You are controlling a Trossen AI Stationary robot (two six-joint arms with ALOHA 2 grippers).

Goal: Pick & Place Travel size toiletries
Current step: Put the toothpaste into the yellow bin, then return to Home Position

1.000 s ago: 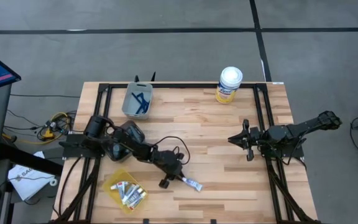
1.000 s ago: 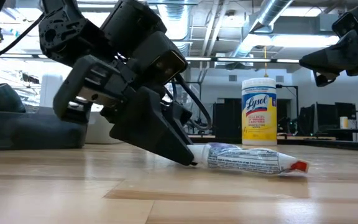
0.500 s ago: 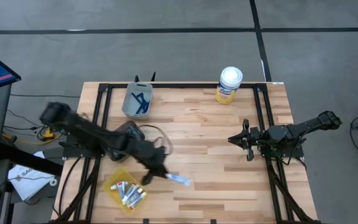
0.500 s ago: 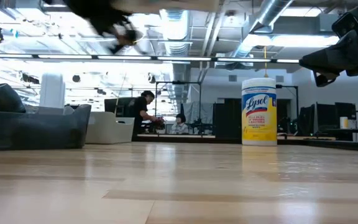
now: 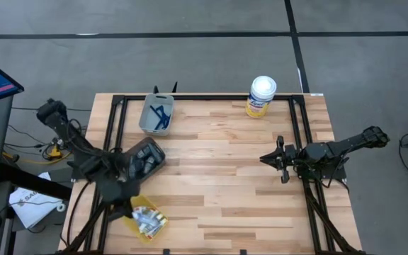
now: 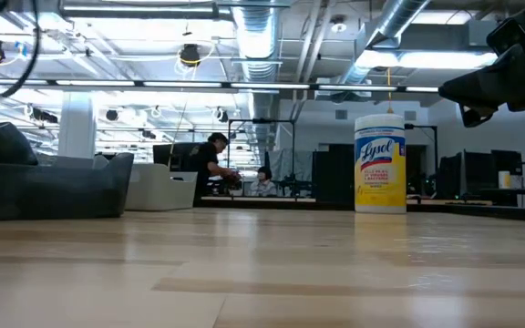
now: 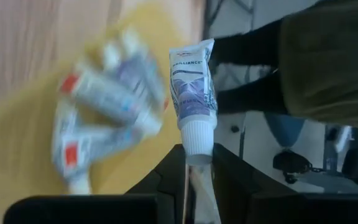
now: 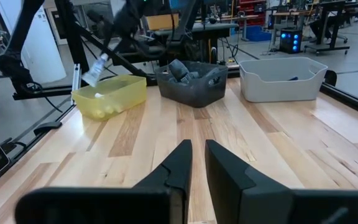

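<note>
in the last sec the left gripper (image 7: 197, 163) lifted the white tube (image 7: 191, 87) off mid-table and swung it over the yellow bin (image 5: 134, 214), jaws clamped on its cap end. so prob. just the drop was left. right gripper (image 8: 194, 163) sat closed, idle at the table's right.

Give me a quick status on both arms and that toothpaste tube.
Left gripper shut on toothpaste tube, above the yellow bin. Right gripper shut, empty, waiting at table's right. Nothing in the way.
</note>
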